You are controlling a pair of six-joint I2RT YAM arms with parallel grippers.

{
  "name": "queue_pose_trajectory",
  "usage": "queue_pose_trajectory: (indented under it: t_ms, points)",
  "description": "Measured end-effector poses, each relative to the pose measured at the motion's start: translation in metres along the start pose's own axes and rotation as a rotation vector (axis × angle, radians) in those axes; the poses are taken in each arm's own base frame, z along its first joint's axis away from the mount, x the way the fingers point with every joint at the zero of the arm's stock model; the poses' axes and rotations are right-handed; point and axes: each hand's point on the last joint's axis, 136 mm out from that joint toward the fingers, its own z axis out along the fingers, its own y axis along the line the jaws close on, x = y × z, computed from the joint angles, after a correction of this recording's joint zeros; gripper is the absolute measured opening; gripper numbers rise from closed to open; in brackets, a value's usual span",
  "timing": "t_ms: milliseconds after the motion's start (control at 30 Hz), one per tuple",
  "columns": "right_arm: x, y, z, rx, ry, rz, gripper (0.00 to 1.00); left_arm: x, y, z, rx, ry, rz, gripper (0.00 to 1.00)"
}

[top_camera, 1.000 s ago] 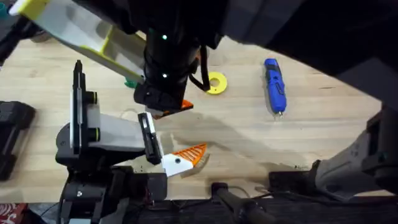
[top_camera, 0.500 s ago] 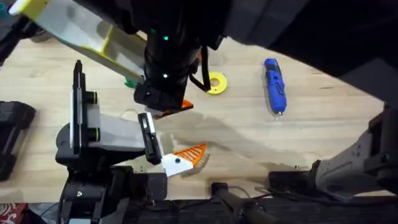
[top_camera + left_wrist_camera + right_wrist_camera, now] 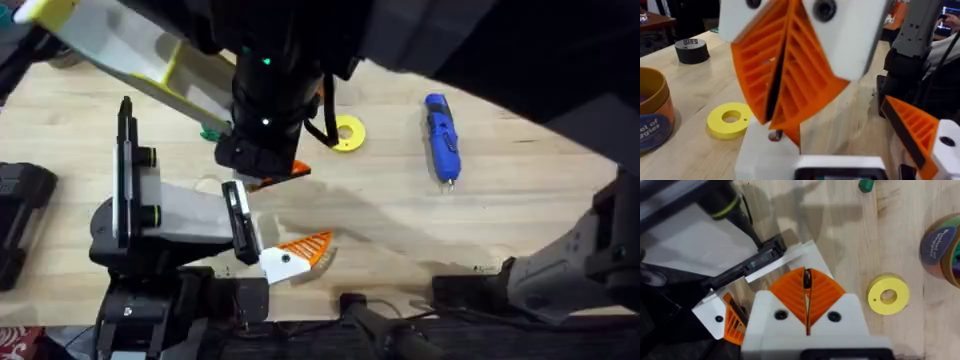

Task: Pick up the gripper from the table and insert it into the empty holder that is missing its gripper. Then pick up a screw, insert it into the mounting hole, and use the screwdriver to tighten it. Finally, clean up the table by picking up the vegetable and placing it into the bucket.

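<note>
Between the right gripper's (image 3: pixel 776 112) orange ribbed pads, pressed together, a small dark screw (image 3: pixel 807 277) is pinched at the tips. Just under those tips lies the white holder (image 3: pixel 762 155) of the left gripper (image 3: pixel 840 147). The left gripper's fingers stand wide apart and grasp nothing; its other finger carries an orange ridged wedge (image 3: pixel 910 127). A sliver of orange shows between the screw and the holder, but I cannot tell whether it is a seated wedge.

Near the right gripper a yellow disc (image 3: pixel 888 295) lies flat on the wooden table (image 3: pixel 400 220). Beyond the disc stands the orange bucket (image 3: pixel 940 247) with its dark blue band; something multicoloured shows inside its rim, too cut off to identify. The green vegetable (image 3: pixel 866 184) lies on the table, apart from the bucket. Well away from both grippers lies the blue screwdriver (image 3: pixel 442 138), and a black roll of tape (image 3: pixel 692 50) sits beyond the bucket.
</note>
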Motion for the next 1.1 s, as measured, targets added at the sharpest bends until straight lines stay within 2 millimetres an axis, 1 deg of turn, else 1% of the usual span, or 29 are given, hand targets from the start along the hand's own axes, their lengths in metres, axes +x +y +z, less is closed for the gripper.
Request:
queue_pose_trajectory:
  t_ms: [767,933,1100]
  points:
    - [0.000,-0.002,0.000,0.012,0.002,0.004,0.005,0.000,0.000,0.000,0.000,0.000,0.000,0.986]
    - [0.005,-0.002,0.007,0.007,0.022,0.006,0.005,0.000,0.000,0.000,0.000,0.000,0.000,0.986]
    - [0.005,-0.002,0.013,0.007,0.023,0.010,0.005,0.000,0.000,0.000,0.000,0.000,0.000,0.986]
